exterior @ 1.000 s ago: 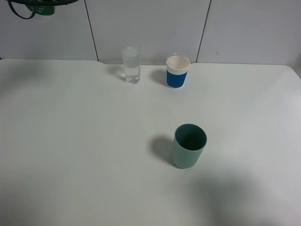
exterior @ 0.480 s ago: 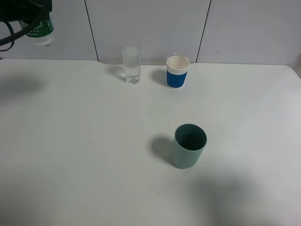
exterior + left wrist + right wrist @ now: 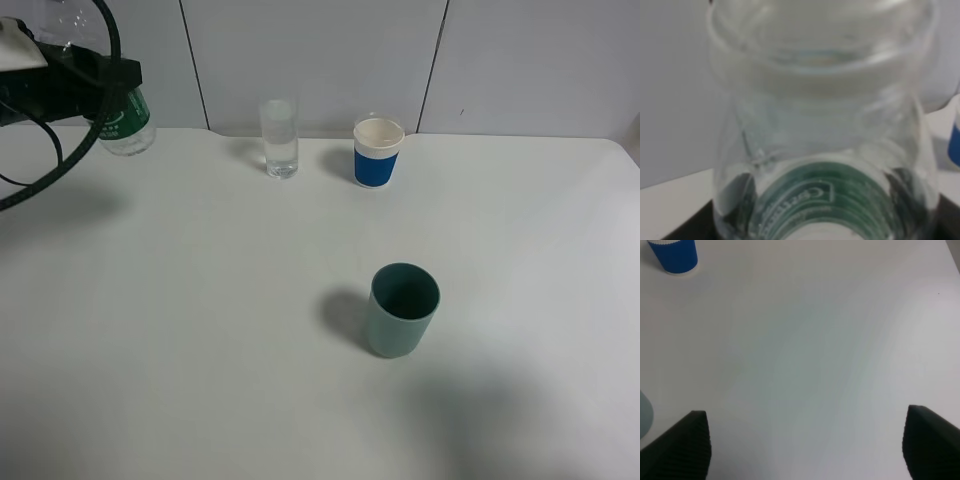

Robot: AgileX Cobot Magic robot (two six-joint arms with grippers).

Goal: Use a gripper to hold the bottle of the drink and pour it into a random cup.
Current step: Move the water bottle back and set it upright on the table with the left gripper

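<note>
Since 1 second earlier, left gripper (image 3: 105, 92) had carried the bottle (image 3: 127, 122), clamped mid-body, glassward (image 3: 279, 137); light, slippery, squashable plastic.

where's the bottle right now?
Far left in the high view, the bottle is held in the left tool at the table's back edge, left of the tall clear glass.

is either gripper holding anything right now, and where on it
The left gripper holds the bottle of the drink, gripped around its middle, at the green label. The right gripper is open and holds nothing.
</note>
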